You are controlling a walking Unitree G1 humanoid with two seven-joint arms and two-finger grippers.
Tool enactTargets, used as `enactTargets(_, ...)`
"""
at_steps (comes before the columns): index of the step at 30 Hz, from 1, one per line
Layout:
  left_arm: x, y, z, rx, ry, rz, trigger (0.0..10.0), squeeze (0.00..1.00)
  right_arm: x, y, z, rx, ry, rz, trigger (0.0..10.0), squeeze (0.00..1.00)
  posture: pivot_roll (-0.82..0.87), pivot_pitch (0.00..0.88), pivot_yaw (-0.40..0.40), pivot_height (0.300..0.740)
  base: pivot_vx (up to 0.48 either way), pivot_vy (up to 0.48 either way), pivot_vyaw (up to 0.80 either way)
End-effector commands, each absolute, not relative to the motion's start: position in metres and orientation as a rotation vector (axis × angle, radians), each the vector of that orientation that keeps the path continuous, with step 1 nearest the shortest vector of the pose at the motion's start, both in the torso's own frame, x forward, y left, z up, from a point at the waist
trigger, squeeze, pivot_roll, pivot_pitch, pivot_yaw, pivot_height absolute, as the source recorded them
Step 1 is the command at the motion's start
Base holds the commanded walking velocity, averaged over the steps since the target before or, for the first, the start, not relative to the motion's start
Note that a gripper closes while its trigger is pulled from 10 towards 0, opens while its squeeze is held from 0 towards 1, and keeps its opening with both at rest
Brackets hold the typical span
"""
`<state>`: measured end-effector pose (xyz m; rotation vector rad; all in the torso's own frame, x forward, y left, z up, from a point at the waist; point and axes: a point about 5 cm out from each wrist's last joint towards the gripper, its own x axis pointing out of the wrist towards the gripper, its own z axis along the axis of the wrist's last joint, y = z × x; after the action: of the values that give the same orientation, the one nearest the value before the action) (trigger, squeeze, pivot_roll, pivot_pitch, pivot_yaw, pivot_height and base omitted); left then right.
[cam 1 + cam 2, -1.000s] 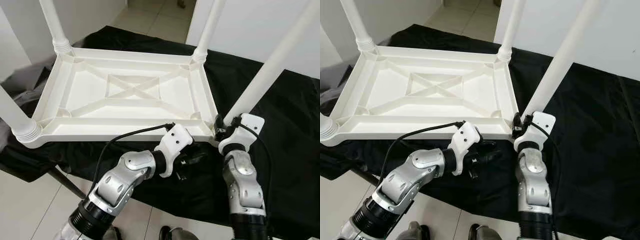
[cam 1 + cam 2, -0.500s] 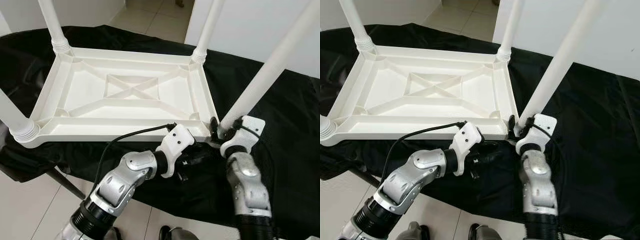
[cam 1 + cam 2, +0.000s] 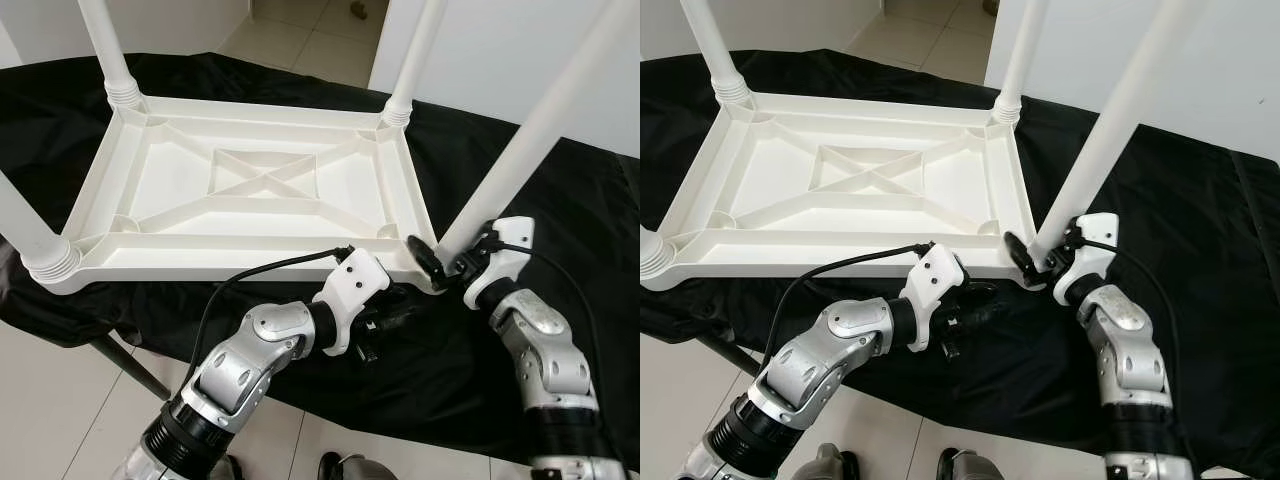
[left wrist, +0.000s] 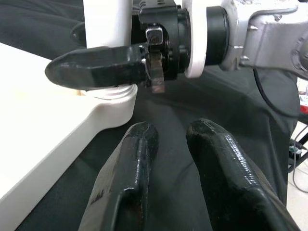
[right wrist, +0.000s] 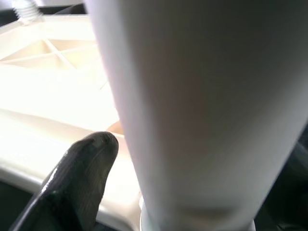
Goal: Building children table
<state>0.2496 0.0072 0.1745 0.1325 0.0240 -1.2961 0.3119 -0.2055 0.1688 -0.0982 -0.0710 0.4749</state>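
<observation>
Straddling the near-right table leg (image 3: pixel 520 165) at its base (upturned tabletop (image 3: pixel 250 190)) with open right gripper (image 3: pixel 440 265) fingers; left gripper (image 4: pixel 173 159) narrowly parted.

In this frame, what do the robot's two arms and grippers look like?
Both arms are silver metal with rounded joint housings and ribbed black cuffs near the base. Each wrist ends in a white plastic block with small dark screw holes, fed by a thin black cable. The left gripper and the right gripper each have two long, glossy black fingers with rounded tips.

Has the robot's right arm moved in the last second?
Yes. Judged against the table, its elbow swung out to the robot's right, while the right gripper stays around the base of the near leg.
</observation>
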Motion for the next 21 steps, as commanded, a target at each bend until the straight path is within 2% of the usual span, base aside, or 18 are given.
enactTargets(1, 0.246, 0.006, 0.175, 0.132, 0.017, -1.313, 10.0, 0.00, 0.313, -0.203, 0.167, -0.110, -0.067, 0.540, 10.0, 0.00, 0.06, 0.126, -0.091, 0.740, 0.000, 0.000, 0.00)
enactTargets(7, 0.247, 0.007, 0.177, 0.137, 0.014, -1.311, 10.0, 0.00, 0.322, -0.202, 0.164, -0.121, -0.042, 0.616, 10.0, 0.00, 0.07, 0.127, -0.084, 0.740, 0.000, 0.000, 0.00)
enactTargets(8, 0.248, 0.008, 0.177, 0.138, 0.014, -1.310, 10.0, 0.00, 0.324, -0.202, 0.164, -0.124, -0.040, 0.631, 7.6, 0.00, 0.08, 0.132, -0.081, 0.740, 0.000, 0.000, 0.00)
enactTargets(9, 0.248, 0.008, 0.177, 0.138, 0.014, -1.310, 10.0, 0.00, 0.324, -0.202, 0.164, -0.124, -0.040, 0.631, 7.6, 0.00, 0.08, 0.132, -0.081, 0.740, 0.000, 0.000, 0.00)
enactTargets(10, 0.248, 0.008, 0.178, 0.139, 0.015, -1.308, 10.0, 0.00, 0.327, -0.202, 0.162, -0.134, -0.036, 0.642, 3.5, 0.00, 0.08, 0.134, -0.080, 0.740, 0.000, 0.000, 0.00)
enactTargets(11, 0.248, 0.009, 0.178, 0.140, 0.016, -1.306, 10.0, 0.00, 0.329, -0.203, 0.161, -0.140, -0.033, 0.651, 0.0, 0.00, 0.08, 0.134, -0.080, 0.740, 0.000, 0.000, 0.00)
enactTargets(21, 0.248, 0.011, 0.177, 0.139, 0.024, -1.299, 10.0, 0.00, 0.332, -0.216, 0.153, -0.130, -0.017, 0.643, 0.0, 0.00, 0.08, 0.143, -0.078, 0.740, 0.000, 0.000, 0.00)
